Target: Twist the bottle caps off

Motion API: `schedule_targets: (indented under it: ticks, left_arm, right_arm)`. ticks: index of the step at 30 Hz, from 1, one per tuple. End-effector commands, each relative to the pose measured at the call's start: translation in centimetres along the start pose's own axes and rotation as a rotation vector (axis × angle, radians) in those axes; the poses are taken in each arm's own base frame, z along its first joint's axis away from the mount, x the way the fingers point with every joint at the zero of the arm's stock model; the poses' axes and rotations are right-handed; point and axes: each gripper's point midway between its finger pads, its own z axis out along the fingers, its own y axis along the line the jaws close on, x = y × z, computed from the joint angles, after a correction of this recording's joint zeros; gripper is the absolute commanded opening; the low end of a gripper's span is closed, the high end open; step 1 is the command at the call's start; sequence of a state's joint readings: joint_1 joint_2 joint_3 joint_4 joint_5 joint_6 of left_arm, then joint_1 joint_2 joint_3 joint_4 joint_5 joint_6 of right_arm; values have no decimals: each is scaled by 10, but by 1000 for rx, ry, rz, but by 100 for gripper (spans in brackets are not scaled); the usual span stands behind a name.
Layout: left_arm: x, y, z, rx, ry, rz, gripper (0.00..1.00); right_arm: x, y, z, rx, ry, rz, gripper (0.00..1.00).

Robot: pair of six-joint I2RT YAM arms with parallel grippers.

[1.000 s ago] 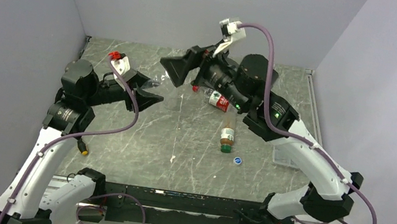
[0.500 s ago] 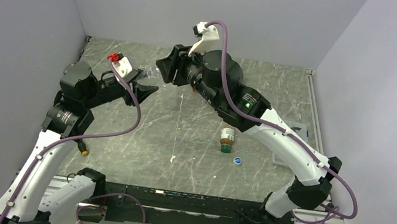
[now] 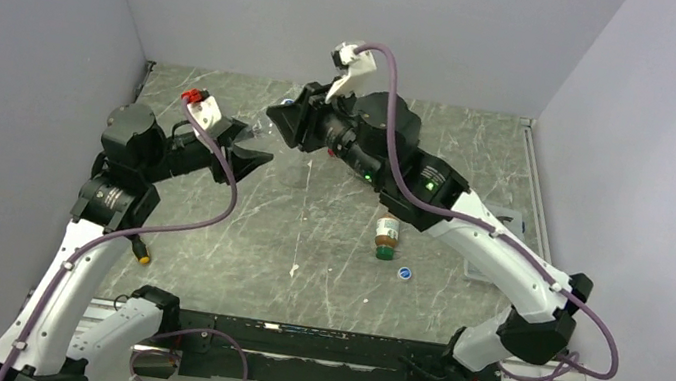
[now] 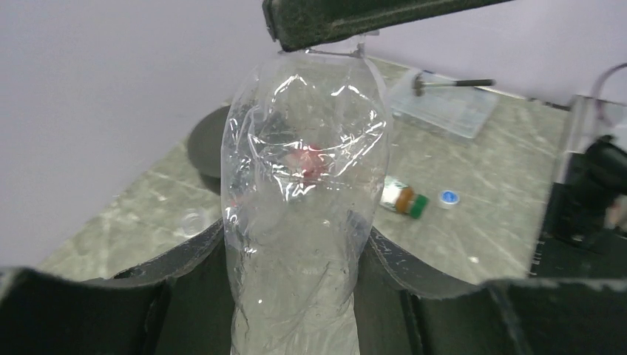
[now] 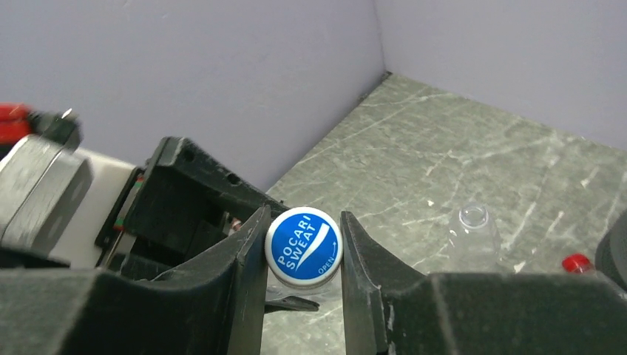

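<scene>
My left gripper [image 4: 299, 255] is shut on the lower body of a plain clear bottle [image 4: 303, 185], held up above the table at the back left [image 3: 254, 151]. Its blue-and-white cap [image 5: 304, 246] sits between the fingers of my right gripper [image 5: 304, 238], which is shut on it from the opposite side [image 3: 281, 121]. An amber-brown bottle [image 3: 387, 235] with a green cap lies on the table in the middle. Another clear bottle [image 5: 473, 238] stands open-mouthed on the table behind.
A loose blue cap [image 3: 405, 273] lies beside the amber bottle. A clear tray [image 4: 444, 109] sits at the table's right side. A red cap [image 5: 577, 262] shows at the edge of the right wrist view. Grey walls close in the left, back and right.
My right gripper moved a short way down to the bottle held by my left gripper and shut on its cap. The left arm barely moved.
</scene>
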State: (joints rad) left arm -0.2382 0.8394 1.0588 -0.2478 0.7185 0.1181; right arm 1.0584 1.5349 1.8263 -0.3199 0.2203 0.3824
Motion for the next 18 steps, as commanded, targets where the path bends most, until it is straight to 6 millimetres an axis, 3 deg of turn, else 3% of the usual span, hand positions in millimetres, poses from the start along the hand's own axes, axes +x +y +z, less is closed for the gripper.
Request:
schedule_targets:
  ticks: [1,2,7,11,14,16,18]
  left_arm:
    - [-21,-59,-7,319,-37,-148,48]
    - [-26,-68,-9,374,-40,-188,48]
    - [-48,-94,-19,577,-43,-338,48]
    - [-63,-100,-24,645,-49,-398,49]
    - [-67,-101,-25,660,-45,-420,49]
    - [-68,-101,-24,658,-43,-429,49]
    - [-68,-101,-25,655,-43,-422,49]
  right_arm:
    - [-67,49,-50,-364,-210,-119,0]
    - [-67,66,-65,-500,-219,-151,0]
    - [-71,92,-115,-795,-254,-227,0]
    - [-61,107,-139,-984,-216,-271,0]
    - [-50,114,-144,-1078,-167,-282,0]
    - [-42,115,-144,-1114,-124,-292,10]
    - [-39,110,-134,-1070,-94,-286,29]
